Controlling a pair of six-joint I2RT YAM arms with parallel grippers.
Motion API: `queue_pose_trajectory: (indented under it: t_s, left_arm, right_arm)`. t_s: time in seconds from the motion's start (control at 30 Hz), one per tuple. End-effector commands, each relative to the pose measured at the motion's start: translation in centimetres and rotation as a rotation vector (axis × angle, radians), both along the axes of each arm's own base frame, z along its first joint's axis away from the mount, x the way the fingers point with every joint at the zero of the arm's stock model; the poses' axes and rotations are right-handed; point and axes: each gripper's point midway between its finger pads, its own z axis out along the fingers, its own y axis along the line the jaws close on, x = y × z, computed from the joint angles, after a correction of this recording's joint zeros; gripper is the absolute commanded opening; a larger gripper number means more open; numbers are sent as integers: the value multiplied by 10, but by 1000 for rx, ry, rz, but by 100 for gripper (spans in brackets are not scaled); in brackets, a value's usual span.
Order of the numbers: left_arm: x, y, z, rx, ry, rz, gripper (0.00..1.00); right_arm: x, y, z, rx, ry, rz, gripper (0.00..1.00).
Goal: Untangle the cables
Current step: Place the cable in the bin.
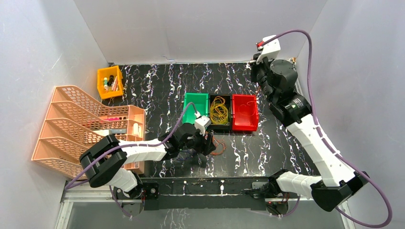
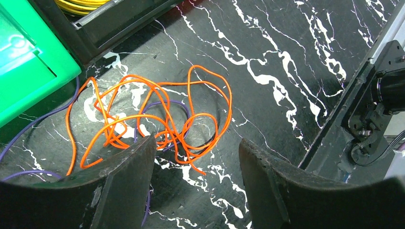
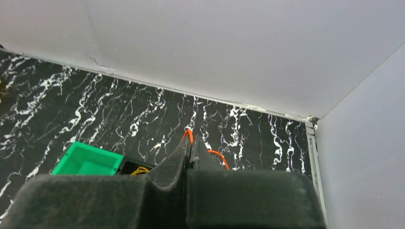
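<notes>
Two pincers, two different states for you to note. Your left gripper (image 2: 197,143) has its dark padded fingers (image 2: 129,176) spread wide at the bottom of the left wrist view. It holds nothing and sits just over the tangle of thin orange wire loops (image 2: 157,119), which lies on the black white-veined marble table (image 2: 286,71) at centre frame. A thin purple strand (image 2: 168,104) threads through that tangle. In the upper left corner you see the green plastic bin (image 2: 28,62) and the black bin (image 2: 119,24) with coiled yellow wires (image 2: 79,5). Your right gripper (image 3: 190,143) sits high at the upper right of the top view, fingers pressed together on a short orange wire strand (image 3: 189,135) showing at their tips.
</notes>
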Motion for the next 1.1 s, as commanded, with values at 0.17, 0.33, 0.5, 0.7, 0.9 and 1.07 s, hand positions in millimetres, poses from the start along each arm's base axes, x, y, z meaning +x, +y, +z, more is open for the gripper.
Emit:
queue_pose_trajectory:
  t_s: [0.17,0.33,0.5,0.7,0.9,1.07]
  left_arm:
    - [1,-1,11,-11,-28,-6,63]
    - [-1,1,10,-12,-23,0,63]
    - [-1,3,7,-3,-18,6,63]
    - [0,4,9,-5,-21,15,63]
    - [-1,8,10,1,-23,23,63]
    - [-1,9,11,4,-21,23,63]
  right_arm:
    - [14,-7,-19,70,10,-30,0]
    - [25,-10,-53,93,81,-30,0]
    - [36,-18,-96,135,177,-38,0]
    - [49,-18,-143,177,280,-12,0]
    - [57,-13,-174,205,349,18,0]
    - [61,-7,-194,229,388,49,0]
